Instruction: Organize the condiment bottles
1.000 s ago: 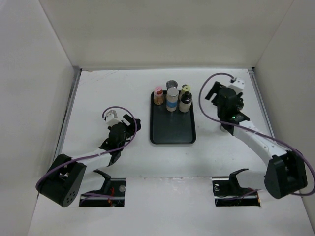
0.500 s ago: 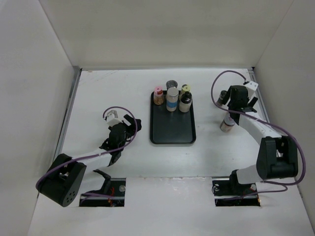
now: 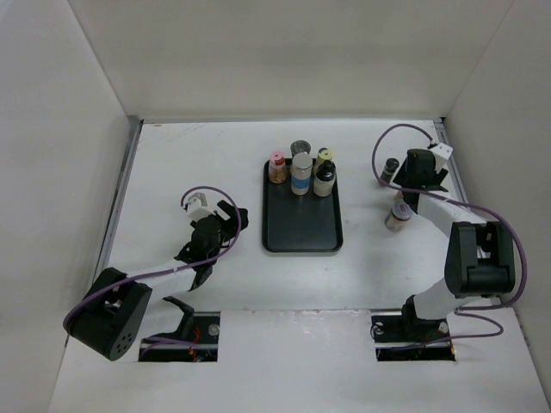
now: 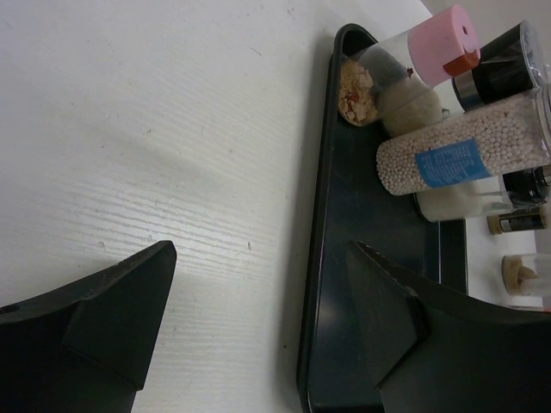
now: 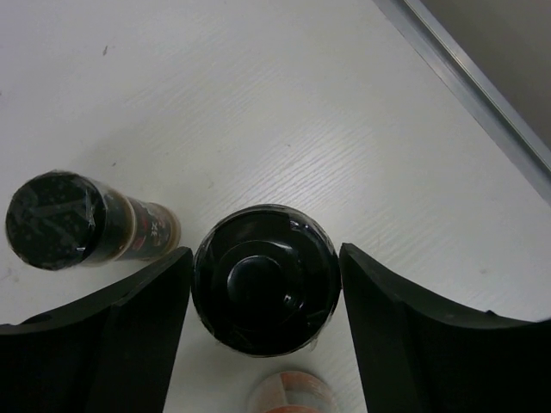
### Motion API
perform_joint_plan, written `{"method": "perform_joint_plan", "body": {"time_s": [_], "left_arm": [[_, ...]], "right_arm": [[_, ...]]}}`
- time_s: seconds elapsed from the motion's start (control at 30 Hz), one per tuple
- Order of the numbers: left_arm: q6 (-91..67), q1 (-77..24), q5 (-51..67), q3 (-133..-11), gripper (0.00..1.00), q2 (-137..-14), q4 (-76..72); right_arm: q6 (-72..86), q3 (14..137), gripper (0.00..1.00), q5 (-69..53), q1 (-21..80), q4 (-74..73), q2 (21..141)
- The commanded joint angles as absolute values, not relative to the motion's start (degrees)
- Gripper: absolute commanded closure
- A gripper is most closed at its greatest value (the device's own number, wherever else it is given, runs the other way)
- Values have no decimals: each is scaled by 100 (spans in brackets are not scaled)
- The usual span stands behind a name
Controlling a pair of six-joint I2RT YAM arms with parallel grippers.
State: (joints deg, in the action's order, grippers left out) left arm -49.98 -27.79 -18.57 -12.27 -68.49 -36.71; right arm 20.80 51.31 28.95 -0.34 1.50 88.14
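A black tray [image 3: 301, 225] holds several condiment bottles at its far end: pink lid [image 3: 276, 165], grey lid [image 3: 300, 148], a taller one with a blue band [image 3: 301, 175], yellow lid [image 3: 324, 156] and black lid [image 3: 324, 179]. My right gripper [image 3: 419, 172] points down over a black-lidded bottle [image 5: 264, 290] on the table at the back right. Its open jaws straddle that bottle, close to both sides. Another black-lidded bottle [image 5: 58, 221] stands just left of it [image 3: 390, 169]. A light-lidded bottle [image 3: 397, 215] stands nearer. My left gripper [image 4: 261, 254] is open and empty, left of the tray.
The tray's left rim [image 4: 320, 284] lies between my left fingers in the left wrist view. The metal edge strip of the table [image 5: 482, 95] and the right wall run close to my right gripper. White walls enclose the table on three sides.
My right arm has swung from beside the tray to the back right and settled over the black-lidded bottle, uncovering the light-lidded bottle. The left arm has not moved.
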Motion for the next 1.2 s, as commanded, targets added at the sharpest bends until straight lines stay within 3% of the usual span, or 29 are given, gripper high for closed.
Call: {"method": "perform_joint_plan", "body": {"time_s": [0.0, 0.13, 0.37, 0.6, 0.83, 1.17], "left_arm": [[-5045, -2782, -1846, -1283, 21, -6802, -3973], [-5045, -2773, -1819, -1292, 21, -6821, -3973], [-5054, -2738, -1811, -1275, 21, -6803, -3973], [-5054, -2738, -1811, -1266, 21, -6785, -3973], [-5054, -2781, -1819, -1292, 21, -6812, -3981], [-5045, -2738, -1863, -1239, 21, -6715, -3981]], "right_arm": [[2127, 5388, 28, 2883, -57, 378, 8868], [2232, 5256, 41, 2996, -40, 527, 8501], [2039, 5010, 42, 3313, 460, 791, 7112], [2118, 4641, 43, 3226, 1962, 484, 6425], [2224, 4596, 42, 2989, 3422, 579, 6740], [2083, 5088, 41, 2777, 3590, 1362, 8190]]}}
